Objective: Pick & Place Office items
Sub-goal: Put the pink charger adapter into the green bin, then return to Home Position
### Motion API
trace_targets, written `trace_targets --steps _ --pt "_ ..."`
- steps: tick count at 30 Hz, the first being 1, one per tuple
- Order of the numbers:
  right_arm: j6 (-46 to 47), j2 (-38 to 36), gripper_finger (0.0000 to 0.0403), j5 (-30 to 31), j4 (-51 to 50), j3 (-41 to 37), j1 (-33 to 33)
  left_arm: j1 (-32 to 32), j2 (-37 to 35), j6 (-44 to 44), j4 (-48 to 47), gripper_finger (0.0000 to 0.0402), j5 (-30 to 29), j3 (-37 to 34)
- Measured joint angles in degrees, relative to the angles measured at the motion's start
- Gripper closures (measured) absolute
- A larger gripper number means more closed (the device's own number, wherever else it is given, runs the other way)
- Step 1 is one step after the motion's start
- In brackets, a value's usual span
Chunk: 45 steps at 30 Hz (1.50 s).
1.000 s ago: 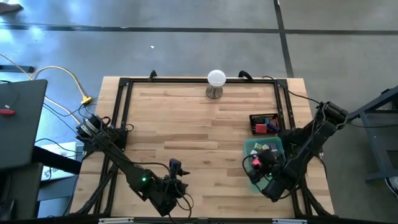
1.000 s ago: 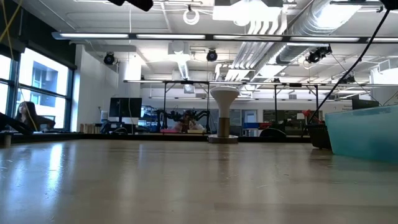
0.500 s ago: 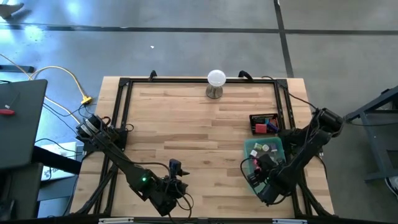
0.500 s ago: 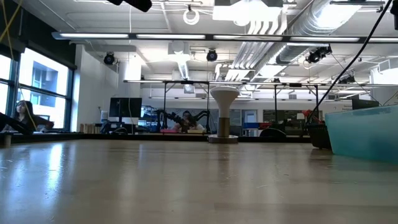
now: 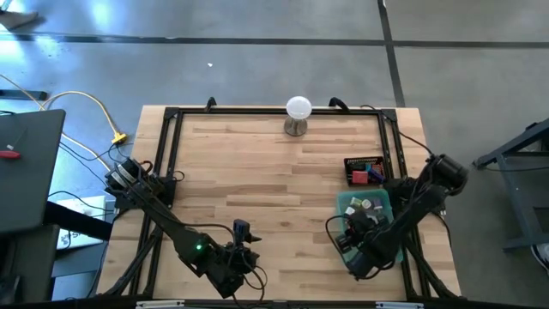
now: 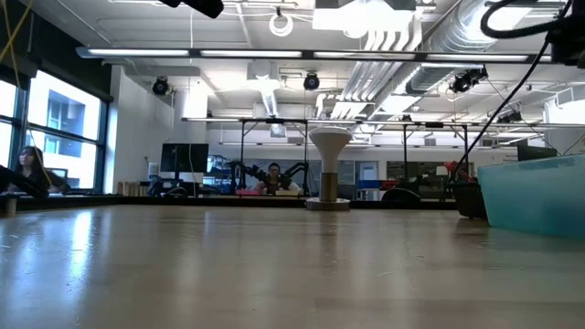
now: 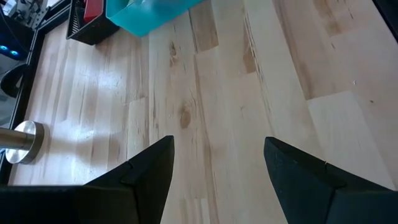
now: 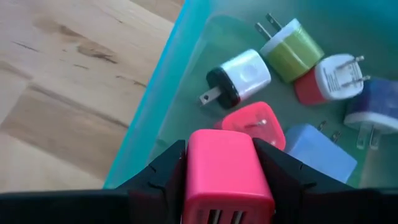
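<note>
While I watch from the remote station, the scene reads as follows.

Right gripper [image 8: 227,180]: clenched on a pink plug adapter [image 8: 227,171], one dark finger pressed to each side of it; I can see two slots on the face nearest the camera. In the high view the right gripper [image 5: 353,245] sits over the near-left part of the teal tray [image 5: 383,199], on the right side of the table.

Pink plug adapter, position: held above the tray's edge, not resting on the tray floor as far as I can judge.

Tray contents: white-and-black adapter [image 8: 239,78] with prongs pointing toward the tray wall; green adapter [image 8: 292,50] just beside it; red-and-white adapter [image 8: 328,79] touching the green one; purple-and-white adapter [image 8: 376,109] at the frame edge; a red adapter [image 8: 252,121] and a pale blue adapter [image 8: 320,149] just past the held piece.

Black holder [image 5: 364,169]: just beyond the tray, with red and blue pieces in it; I cannot tell them apart further.

Left gripper [image 7: 217,168]: fingers spread apart, nothing between them, only bare wood showing. In the high view the left gripper [image 5: 240,257] waits at the near edge of the table [image 5: 257,163], well apart from the tray.

White ball on metal stand [image 5: 298,114]: at the far edge, centre, upright.

Room beyond: people seated at desks in the low view, far off.
</note>
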Motion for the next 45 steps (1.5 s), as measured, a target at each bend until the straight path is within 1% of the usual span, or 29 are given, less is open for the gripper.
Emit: trace_targets --steps 7,15,23,32,36,42,45 --pt "-3.01 2.66 0.0255 2.73 -0.25 -0.02 -1.44 0.00 -0.02 -0.04 -0.06 0.0163 0.29 0.00" --pt "-4.80 2.67 0.0254 5.93 -1.08 -0.13 -1.63 0.00 -0.02 -0.33 -0.12 0.0163 0.27 -0.02" --pt "-4.84 2.67 0.0247 5.38 0.54 -0.13 -1.63 0.00 -0.02 -0.46 -0.14 0.0163 0.25 -0.04" --pt "-4.96 2.63 0.0228 2.82 1.57 -0.13 -1.63 0.00 -0.02 -0.46 -0.14 0.0163 0.23 -0.04" --pt "-5.04 2.63 0.0211 2.76 2.57 -0.13 -1.63 0.00 -0.02 -0.46 -0.14 0.0163 0.23 -0.04" --pt "-4.90 2.61 0.0161 2.77 2.82 -0.13 -1.65 0.00 -0.02 -0.46 -0.13 0.0163 0.21 -0.04" --pt "-8.06 2.58 0.0140 2.60 2.51 -0.13 -1.63 0.00 -0.02 -0.44 -0.12 0.0163 0.21 -0.04"
